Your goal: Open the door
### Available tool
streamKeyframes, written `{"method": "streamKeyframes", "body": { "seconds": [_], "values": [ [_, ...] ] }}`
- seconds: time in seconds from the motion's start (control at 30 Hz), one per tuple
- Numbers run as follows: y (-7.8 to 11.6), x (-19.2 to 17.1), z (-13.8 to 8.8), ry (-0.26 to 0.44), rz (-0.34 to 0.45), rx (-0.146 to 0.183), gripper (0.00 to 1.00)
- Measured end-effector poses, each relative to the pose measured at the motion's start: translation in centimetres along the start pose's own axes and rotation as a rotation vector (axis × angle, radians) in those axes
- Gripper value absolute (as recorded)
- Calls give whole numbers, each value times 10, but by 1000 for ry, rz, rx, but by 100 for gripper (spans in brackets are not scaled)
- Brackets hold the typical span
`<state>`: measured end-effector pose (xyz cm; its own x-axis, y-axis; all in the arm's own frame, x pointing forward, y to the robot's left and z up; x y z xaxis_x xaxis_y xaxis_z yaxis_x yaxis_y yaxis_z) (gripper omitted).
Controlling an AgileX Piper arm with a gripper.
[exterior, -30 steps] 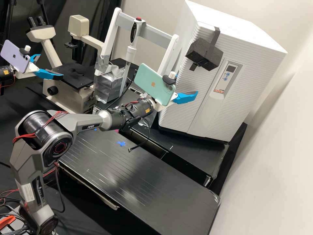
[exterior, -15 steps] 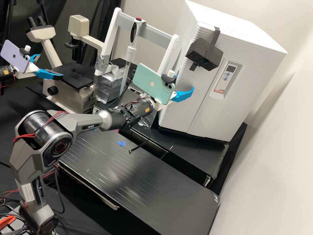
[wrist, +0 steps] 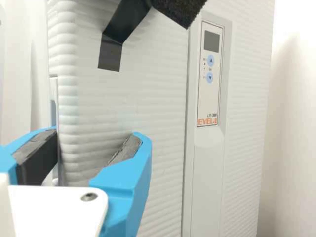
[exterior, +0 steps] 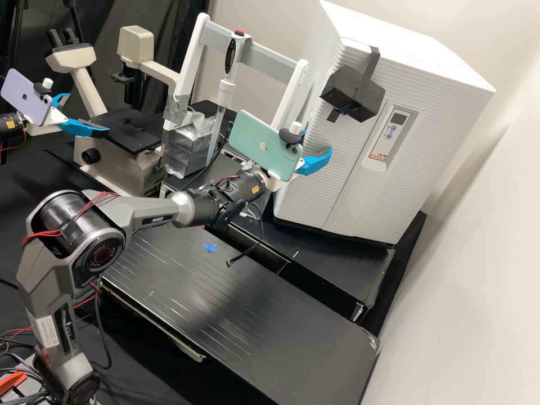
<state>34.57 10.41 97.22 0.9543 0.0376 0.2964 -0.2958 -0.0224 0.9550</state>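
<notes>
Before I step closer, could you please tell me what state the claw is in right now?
Claw: open, its fingers apart near the white cabinet, holding nothing.

Two phones, a mint one [exterior: 265, 145] and a lilac one [exterior: 25, 97], plus two robot arms [exterior: 101, 239]. Just the one white cabinet [exterior: 315, 194], with one control panel [exterior: 388, 134], one little screen [wrist: 212, 42] and two blue buttons [wrist: 211, 60]. Also one black block [exterior: 360, 93], one microscope [exterior: 121, 163] and, lol, two eyepieces [exterior: 70, 36].
</notes>
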Motion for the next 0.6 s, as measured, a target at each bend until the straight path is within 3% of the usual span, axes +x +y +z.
{"method": "streamKeyframes", "body": {
  "seconds": [0.27,0.6],
  "values": [
    [1,-4,8,3,-3,10,0],
    [17,-21,24,27,7,24,0]
  ]
}}
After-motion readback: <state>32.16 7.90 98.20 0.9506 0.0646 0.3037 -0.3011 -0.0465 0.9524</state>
